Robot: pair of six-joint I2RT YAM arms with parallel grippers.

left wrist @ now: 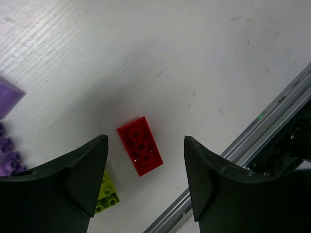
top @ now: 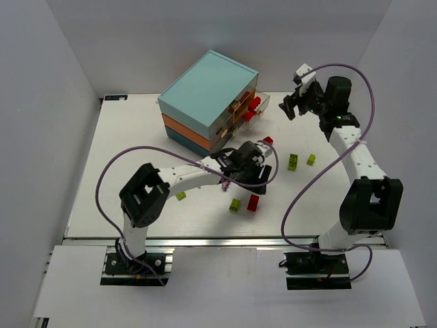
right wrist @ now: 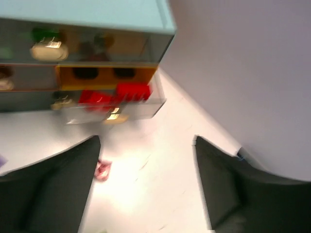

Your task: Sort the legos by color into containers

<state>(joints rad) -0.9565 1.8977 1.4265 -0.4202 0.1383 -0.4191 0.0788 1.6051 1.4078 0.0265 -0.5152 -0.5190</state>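
Two claws (left wrist: pixel 146 145) (right wrist: pixel 146 141) agape, three stacked drawers (top: pixel 194 132)

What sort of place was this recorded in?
Most likely a lab robot test cell, not a home: a white table boxed in by plain white walls, an aluminium rail along its near edge, and a small drawer chest and loose legos as props.
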